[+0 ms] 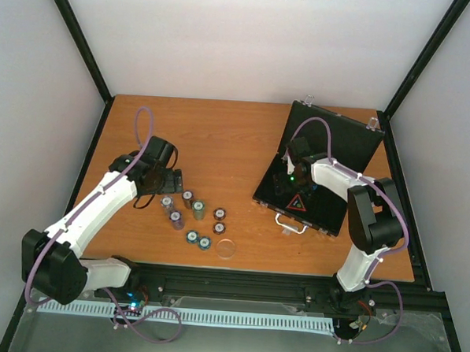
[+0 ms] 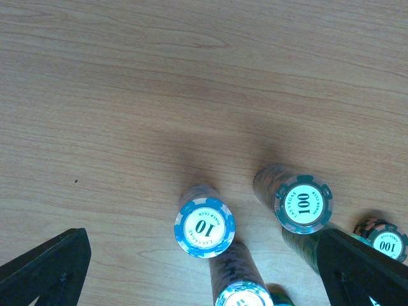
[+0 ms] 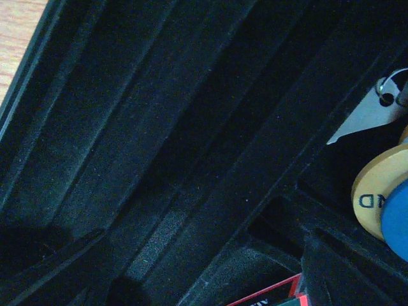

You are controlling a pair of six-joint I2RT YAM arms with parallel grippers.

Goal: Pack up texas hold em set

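Eight or so chip stacks (image 1: pixel 198 209) loose on the worktop (image 1: pixel 221 136); packing barely begun.
Case (image 1: pixel 339 138) lies open at right, triangle token (image 1: pixel 297 201) and blue disc (image 3: pixel 396 220) inside; left jaws spread wide, empty, above the chips; right jaws spread, empty, inside the case.

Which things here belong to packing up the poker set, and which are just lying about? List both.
Belongs to the job: black case, open; chip stacks on the table; triangular token, blue disc and yellow disc inside the case; probably the clear disc by the chips.
Not part of it: wooden table; black frame rail; purple cables.
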